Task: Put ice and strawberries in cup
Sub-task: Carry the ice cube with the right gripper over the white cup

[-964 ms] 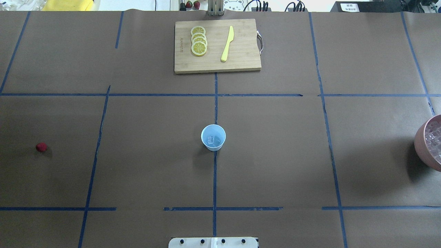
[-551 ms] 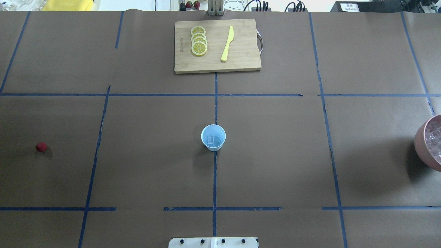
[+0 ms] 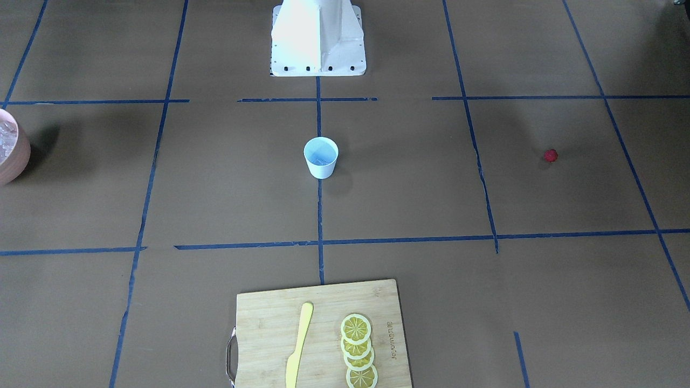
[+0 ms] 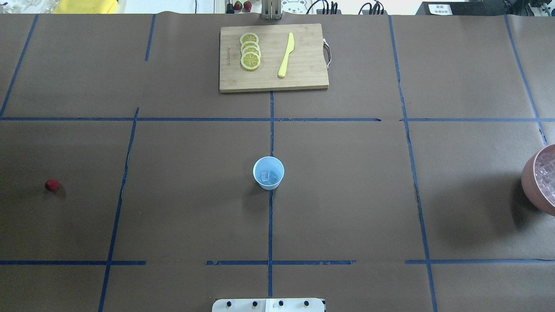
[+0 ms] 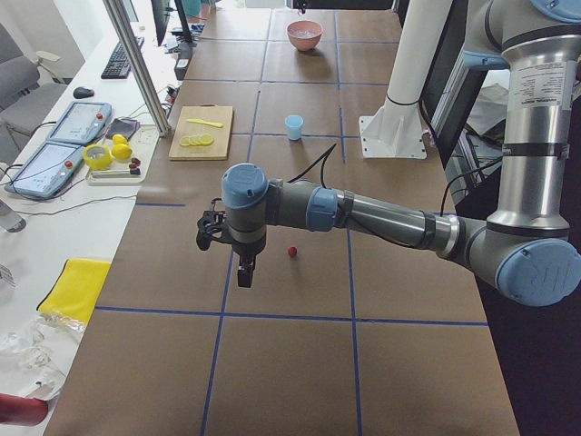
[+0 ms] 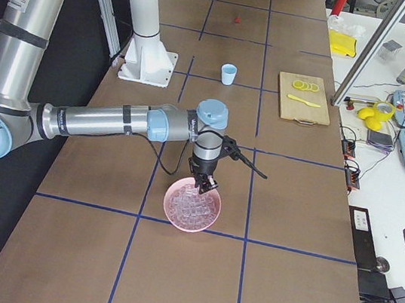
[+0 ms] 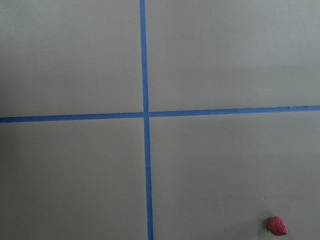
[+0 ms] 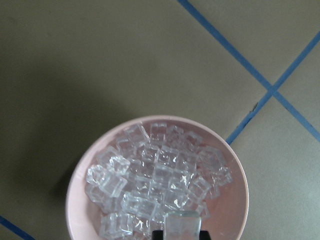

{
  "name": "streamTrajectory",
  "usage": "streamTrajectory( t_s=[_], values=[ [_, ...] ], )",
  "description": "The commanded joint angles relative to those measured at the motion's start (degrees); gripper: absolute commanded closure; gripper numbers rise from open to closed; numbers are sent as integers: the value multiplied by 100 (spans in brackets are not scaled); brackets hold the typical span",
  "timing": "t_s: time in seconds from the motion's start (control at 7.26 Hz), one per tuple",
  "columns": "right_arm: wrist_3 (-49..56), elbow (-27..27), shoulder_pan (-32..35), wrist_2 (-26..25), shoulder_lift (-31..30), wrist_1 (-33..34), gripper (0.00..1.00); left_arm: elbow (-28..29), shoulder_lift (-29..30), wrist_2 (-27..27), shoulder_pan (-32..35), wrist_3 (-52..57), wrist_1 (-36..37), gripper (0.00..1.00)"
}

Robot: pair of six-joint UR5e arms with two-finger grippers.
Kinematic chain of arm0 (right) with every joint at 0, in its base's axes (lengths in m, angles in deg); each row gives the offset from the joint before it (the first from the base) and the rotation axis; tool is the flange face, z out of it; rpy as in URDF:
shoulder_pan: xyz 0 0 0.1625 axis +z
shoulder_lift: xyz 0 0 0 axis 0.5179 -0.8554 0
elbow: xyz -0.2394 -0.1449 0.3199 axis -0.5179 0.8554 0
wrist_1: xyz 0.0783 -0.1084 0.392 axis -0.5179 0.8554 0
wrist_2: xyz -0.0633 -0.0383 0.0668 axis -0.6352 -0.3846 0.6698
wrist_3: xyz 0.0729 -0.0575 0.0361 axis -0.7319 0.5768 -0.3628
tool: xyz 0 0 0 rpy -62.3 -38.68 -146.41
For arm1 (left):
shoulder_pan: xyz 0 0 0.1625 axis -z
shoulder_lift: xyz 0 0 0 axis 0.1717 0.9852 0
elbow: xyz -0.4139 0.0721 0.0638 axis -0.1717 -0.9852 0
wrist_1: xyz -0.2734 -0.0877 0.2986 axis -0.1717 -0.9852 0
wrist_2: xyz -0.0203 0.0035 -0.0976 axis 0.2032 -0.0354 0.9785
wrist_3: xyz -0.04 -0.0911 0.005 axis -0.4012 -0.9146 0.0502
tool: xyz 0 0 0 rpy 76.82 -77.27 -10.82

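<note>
The right gripper (image 6: 203, 186) pinches one ice cube (image 8: 182, 223) over the pink bowl (image 8: 74, 200) at the right end of the bench (image 4: 347, 195). The cup (image 3: 321, 169) at its middle holds ice (image 4: 269, 176). The strawberry (image 4: 52, 185) lies near the left end, close to the left gripper (image 5: 246, 272); I cannot tell whether that one is spread or closed.

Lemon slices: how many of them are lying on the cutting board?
4 lemon slices, all in one overlapping row on the wooden cutting board, left of the yellow knife in the overhead view. The overlap could hide one more underneath.
</note>
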Motion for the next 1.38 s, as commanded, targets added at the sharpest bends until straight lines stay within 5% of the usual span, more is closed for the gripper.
streamTrajectory(
  t_s=[0.0, 0.69, 1.24],
  values=[
    [-755, -127, -46, 413, 952, 759, 100, 12, 0, -6, 0, 0, 8, 0],
    [-5303, -31, -2465, 425, 3246, 805, 100, 109, 9, -6, -9, 0, -10, 0],
    [-8437, 862, -4489, -1137, 5092, 805, 100, 126, 17, -6, -18, 0, -1, 0]
  ],
)
